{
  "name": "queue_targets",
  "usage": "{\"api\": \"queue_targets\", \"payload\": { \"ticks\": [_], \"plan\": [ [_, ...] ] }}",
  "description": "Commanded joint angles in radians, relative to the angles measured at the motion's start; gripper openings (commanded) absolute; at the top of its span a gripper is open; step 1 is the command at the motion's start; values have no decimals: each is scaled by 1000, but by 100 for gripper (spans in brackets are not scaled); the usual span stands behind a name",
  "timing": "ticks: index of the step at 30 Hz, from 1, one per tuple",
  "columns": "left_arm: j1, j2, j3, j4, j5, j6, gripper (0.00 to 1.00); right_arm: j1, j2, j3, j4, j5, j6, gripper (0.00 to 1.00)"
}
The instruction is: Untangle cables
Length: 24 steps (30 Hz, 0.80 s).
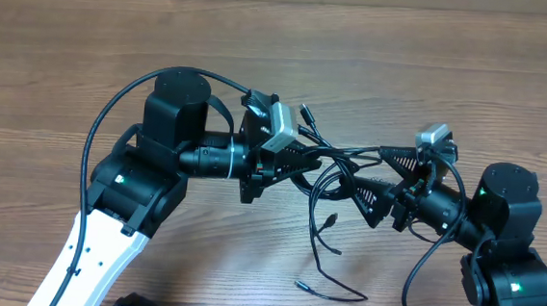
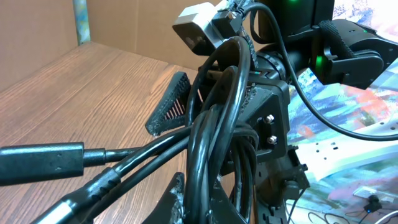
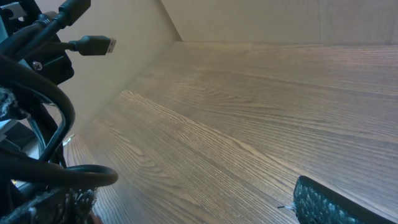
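Several thin black cables (image 1: 322,181) hang in a tangled bunch between my two grippers, above the wooden table. My left gripper (image 1: 304,161) is shut on the bunch; in the left wrist view its jaws (image 2: 208,190) pinch the cables (image 2: 214,124). Loose ends trail down to plugs above the table (image 1: 304,286), and one plug sticks up (image 1: 305,111). My right gripper (image 1: 373,182) is wide open just right of the bunch. In the right wrist view (image 3: 186,208) a cable loop (image 3: 56,177) lies against its left finger, and nothing is between the jaws. A plug (image 3: 96,45) hangs at the upper left.
The wooden table (image 1: 434,68) stretches behind and around both arms. Thicker black robot cables (image 1: 101,131) loop beside the left arm and below the right arm (image 1: 418,269). A cardboard wall (image 3: 261,18) stands at the table's far edge.
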State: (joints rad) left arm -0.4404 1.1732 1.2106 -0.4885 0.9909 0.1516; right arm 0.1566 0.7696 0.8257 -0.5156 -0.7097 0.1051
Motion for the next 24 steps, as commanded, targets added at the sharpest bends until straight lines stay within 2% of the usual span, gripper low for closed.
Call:
{"api": "queue_targets", "payload": {
  "ticks": [1, 13, 24],
  "plan": [
    [5, -14, 16, 7, 2, -42, 4, -2, -8, 27, 6, -10, 2, 100],
    [6, -14, 16, 22, -71, -134, 4, -2, -7, 27, -10, -9, -2, 100],
    [42, -14, 16, 22, -89, -167, 4, -2, -7, 27, -13, 1, -2, 100]
  ]
}}
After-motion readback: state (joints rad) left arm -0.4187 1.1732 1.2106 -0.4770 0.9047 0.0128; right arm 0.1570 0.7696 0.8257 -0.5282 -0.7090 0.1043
